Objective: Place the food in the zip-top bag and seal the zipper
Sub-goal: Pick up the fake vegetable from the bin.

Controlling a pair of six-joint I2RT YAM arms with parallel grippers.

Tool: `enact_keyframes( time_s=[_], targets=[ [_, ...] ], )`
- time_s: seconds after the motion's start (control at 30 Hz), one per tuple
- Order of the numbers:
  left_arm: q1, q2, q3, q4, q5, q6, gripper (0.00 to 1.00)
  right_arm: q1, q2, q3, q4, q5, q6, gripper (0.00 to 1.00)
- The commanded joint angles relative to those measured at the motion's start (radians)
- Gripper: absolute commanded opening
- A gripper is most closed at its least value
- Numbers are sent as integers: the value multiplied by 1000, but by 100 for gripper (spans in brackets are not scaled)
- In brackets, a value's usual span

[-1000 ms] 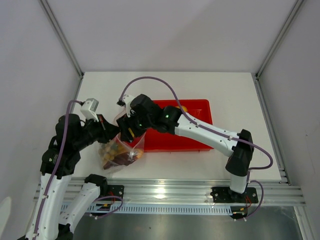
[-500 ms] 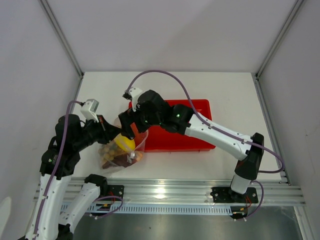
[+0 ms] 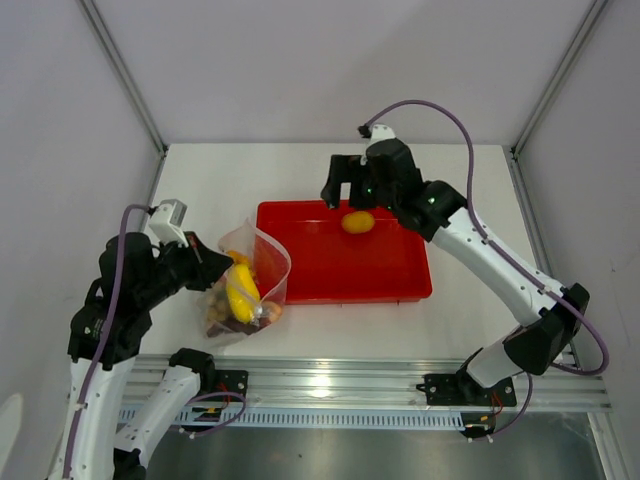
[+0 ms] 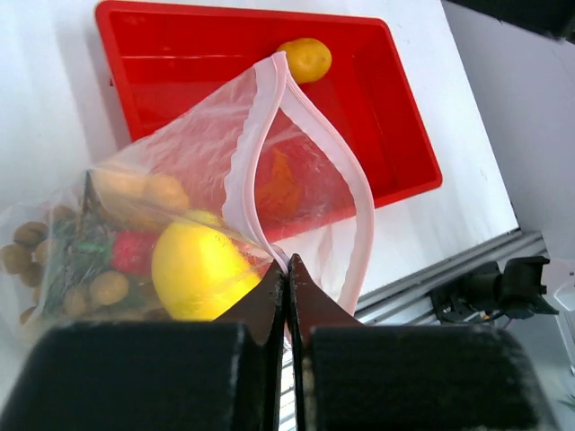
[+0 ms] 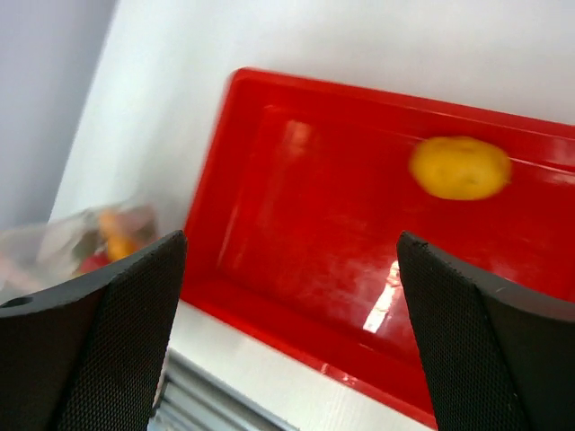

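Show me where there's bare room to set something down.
Bare: the red tray's floor, nearer than the yellow fruit; the table's far-left corner behind the bag. Crowded: left of the tray, where the left hand holds the bag.

Right wrist view blurred; zip-top bag cut by left edge; tray cropped right.

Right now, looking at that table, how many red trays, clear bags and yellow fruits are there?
Red tray: 1
Clear bag: 1
Yellow fruits: 2, one fruit in the bag, one fruit in the tray
Total: 4
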State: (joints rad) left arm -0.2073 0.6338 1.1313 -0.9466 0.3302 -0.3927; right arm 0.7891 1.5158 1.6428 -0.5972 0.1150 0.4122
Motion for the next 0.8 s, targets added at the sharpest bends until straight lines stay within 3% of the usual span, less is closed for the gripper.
enact_keyframes(
  time_s=[0.0,0.13,0.47,0.77],
  targets=[
    [-3,-3,71,-26,-94,32,1,-80,22,-32,-2,28,82,99],
    [-3,-8,91,-66,-154,51,1,-155,125,-35,-13,54,102,99],
    [-3,-33,131,-133,-324,71,0,-194,375,-24,60,160,165,99],
    [-3,-36,104,-158,-460,81,1,-234,484,-44,128,173,125,99]
  ],
)
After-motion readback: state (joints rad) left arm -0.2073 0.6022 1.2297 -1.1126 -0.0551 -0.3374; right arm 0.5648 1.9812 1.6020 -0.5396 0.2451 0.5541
